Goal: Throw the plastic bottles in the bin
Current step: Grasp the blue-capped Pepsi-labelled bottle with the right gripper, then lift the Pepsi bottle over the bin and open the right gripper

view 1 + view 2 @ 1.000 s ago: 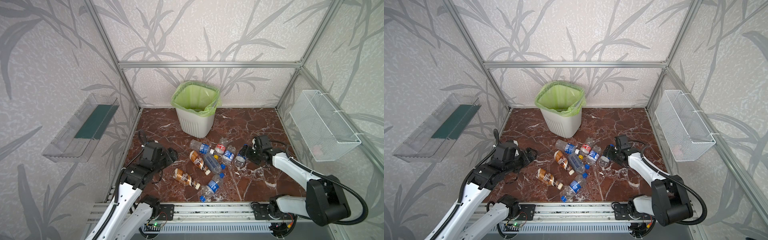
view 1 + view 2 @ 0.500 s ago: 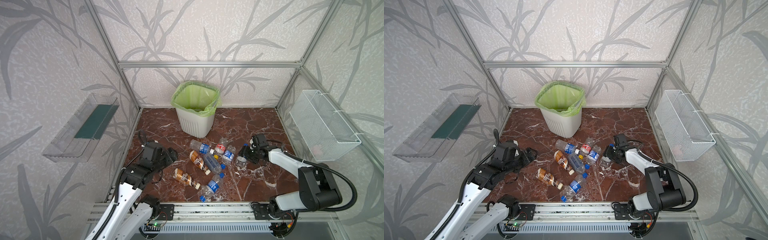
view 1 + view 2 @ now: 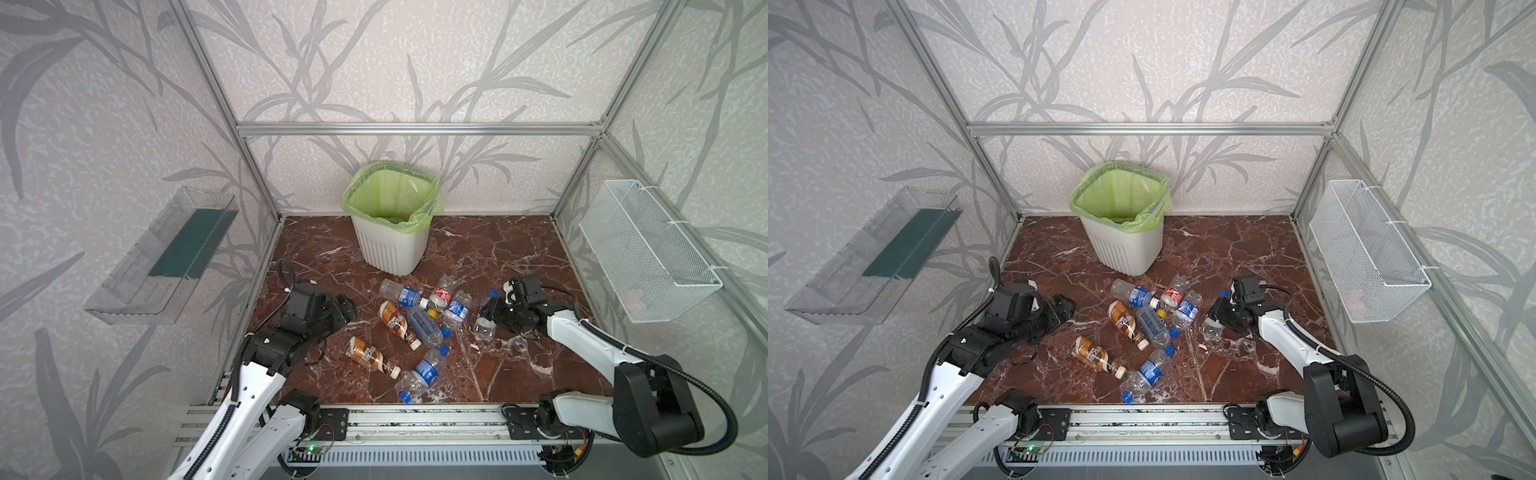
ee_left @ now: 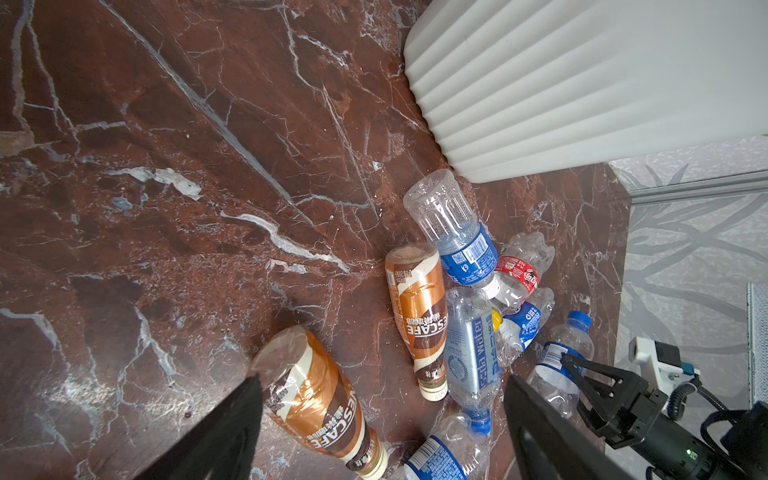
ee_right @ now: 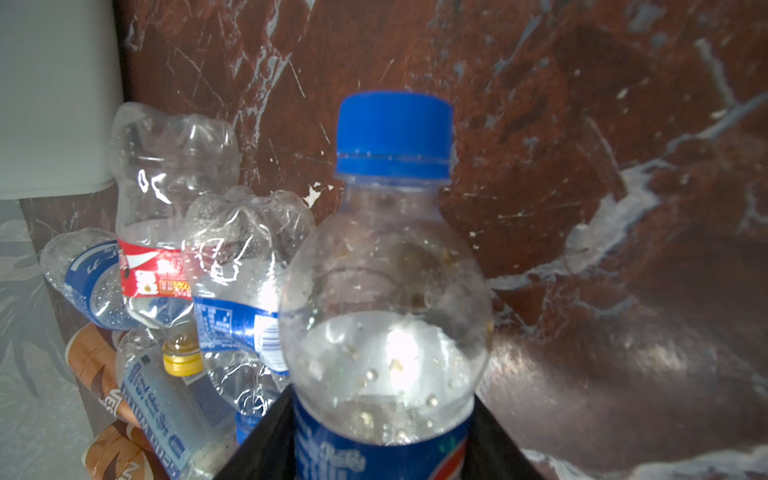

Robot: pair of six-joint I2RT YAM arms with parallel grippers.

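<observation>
The left gripper [image 3: 345,309] hovers near the left edge of the table [image 3: 519,249], its jaws wide apart and holding nothing. It does best to wait there, out of the way. The other plastic bottles [image 3: 419,320] lie in a loose heap in the middle, and the bin [image 3: 390,249] stands at the back edge, just behind them. To the right of the heap, the right gripper [image 3: 493,312] has its jaws pressed on the label of a blue-capped bottle [image 5: 386,291]. I think it should lift straight up first, so that the neighbours are not dragged. Then it can carry the bottle over the rim before letting go.
</observation>
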